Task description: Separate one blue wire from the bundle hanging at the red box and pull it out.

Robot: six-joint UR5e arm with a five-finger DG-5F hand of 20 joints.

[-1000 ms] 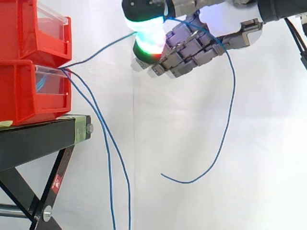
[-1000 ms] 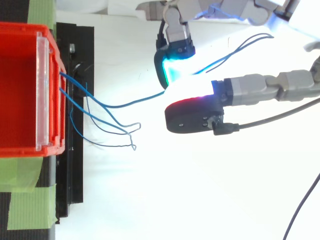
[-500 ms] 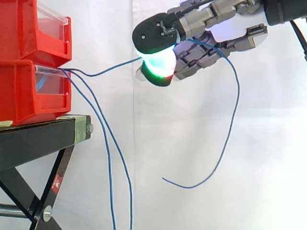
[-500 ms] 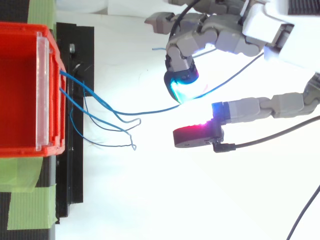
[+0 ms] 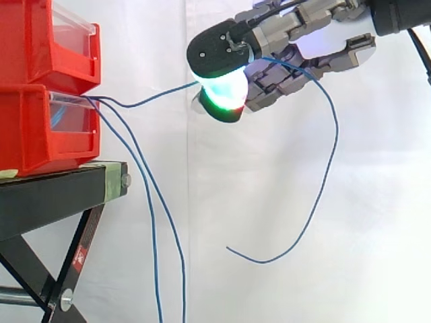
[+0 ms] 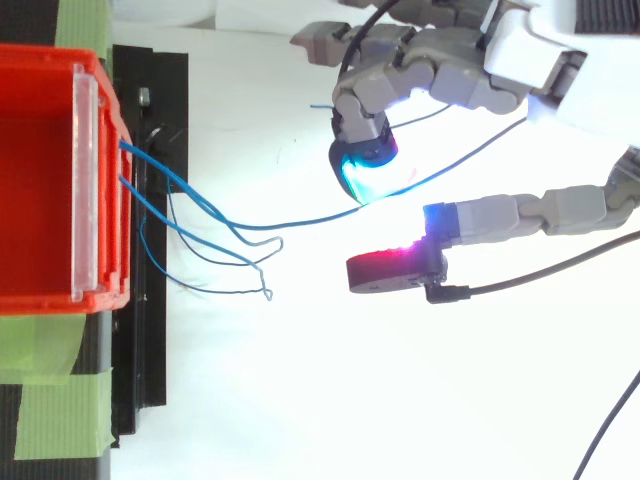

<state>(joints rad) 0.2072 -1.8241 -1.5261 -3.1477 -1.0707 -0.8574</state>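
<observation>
Blue wire (image 5: 145, 102): leaves the front of the lower red bin (image 5: 34, 134) and crosses open air up to the hand (image 5: 289, 47). Past the fingers it arcs over and hangs down, with the loose end curling well below.
Hand state: partly open, the glowing fingertips (image 5: 222, 94) apart, with the blue wire running between them.
Hand position: high, to the right of the bins.
Thumb (image 6: 385, 272): red-lit, apart from the cyan pad (image 6: 362, 180) in the top view.
Other wires (image 5: 183, 303): hang from the same bin front, down past the black stand (image 5: 54, 195).
Upper red bin (image 5: 34, 47): stacked on the lower one.
Backdrop: white curtain (image 5: 377, 235).
</observation>
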